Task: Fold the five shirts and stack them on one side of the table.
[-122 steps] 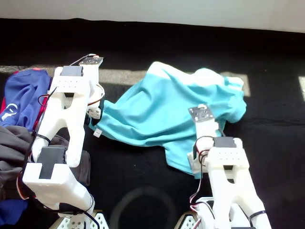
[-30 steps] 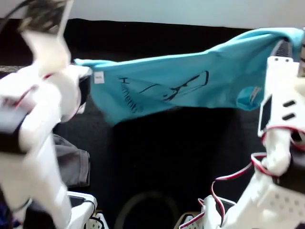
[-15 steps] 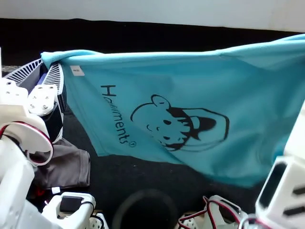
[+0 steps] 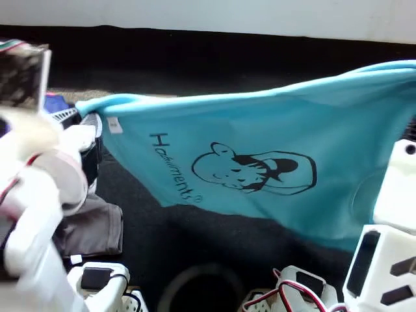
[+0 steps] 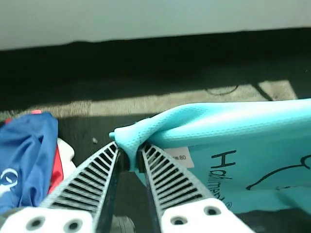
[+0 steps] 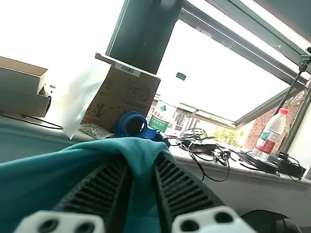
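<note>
left pincer (image 5: 129, 154): ribbed fingers closed to a narrow slit, with a bunched corner of the turquoise shirt (image 5: 233, 124) pinched between the tips. it is held up off the black table (image 4: 195, 62).

right pincer (image 6: 141, 165): fingers drawn almost together, with a fold of the same shirt draped over and clamped between them. it is raised high.

turquoise shirt: hangs spread in the air between the two pincers. its upper edge runs taut from one grip to the other and the rest drops below them as a sheet. the lower edge hangs free over the table.

white label (image 5: 177, 158): sewn to the shirt just beside the left pincer's tips.

dark printed figure (image 4: 253, 170): on the shirt about midway between the pincers, with a line of lettering on the left pincer's side of it.

blue shirt (image 5: 29, 145): crumpled on the table beneath the left pincer and off to its outer side, with a red edge showing.

grey shirt (image 4: 91, 227): lies on the table below the left pincer, toward the arm bases.

beyond the right pincer: a cardboard box (image 6: 124, 102), a blue round object (image 6: 133, 125), a plastic bottle (image 6: 269, 133) and loose cables (image 6: 204, 143) on a sill under a window.
</note>
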Available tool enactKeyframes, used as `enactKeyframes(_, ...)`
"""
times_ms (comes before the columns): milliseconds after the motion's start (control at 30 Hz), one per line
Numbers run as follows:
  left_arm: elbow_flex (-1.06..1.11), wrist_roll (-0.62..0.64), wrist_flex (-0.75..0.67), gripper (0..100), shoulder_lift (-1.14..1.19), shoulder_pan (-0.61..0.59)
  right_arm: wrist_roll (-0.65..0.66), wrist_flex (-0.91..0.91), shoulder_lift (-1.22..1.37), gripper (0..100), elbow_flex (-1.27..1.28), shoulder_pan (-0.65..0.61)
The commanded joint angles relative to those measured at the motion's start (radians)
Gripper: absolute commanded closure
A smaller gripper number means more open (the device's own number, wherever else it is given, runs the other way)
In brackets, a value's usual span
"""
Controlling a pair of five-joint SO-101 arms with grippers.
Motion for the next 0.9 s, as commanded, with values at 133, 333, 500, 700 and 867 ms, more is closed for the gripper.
enactKeyframes(133,0.082,0.0,0.009,99,-0.022,-0.11,0.002,0.007,0.008,99.3,-0.025,-0.061)
enactKeyframes(333,0.088,0.0,0.014,99,-0.154,-0.117,0.0,0.136,-0.065,99.3,-0.024,-0.061)
enactKeyframes(500,0.145,-0.002,0.014,99,-0.315,-0.117,0.006,0.196,-0.18,99.3,-0.021,-0.056)
enactKeyframes(700,0.15,-0.002,0.012,99,-0.46,-0.139,0.006,0.208,-0.236,99.3,-0.018,-0.056)
enactKeyframes(867,0.16,-0.003,0.008,99,-0.43,-0.223,0.002,0.128,-0.18,99.3,0.064,-0.056)
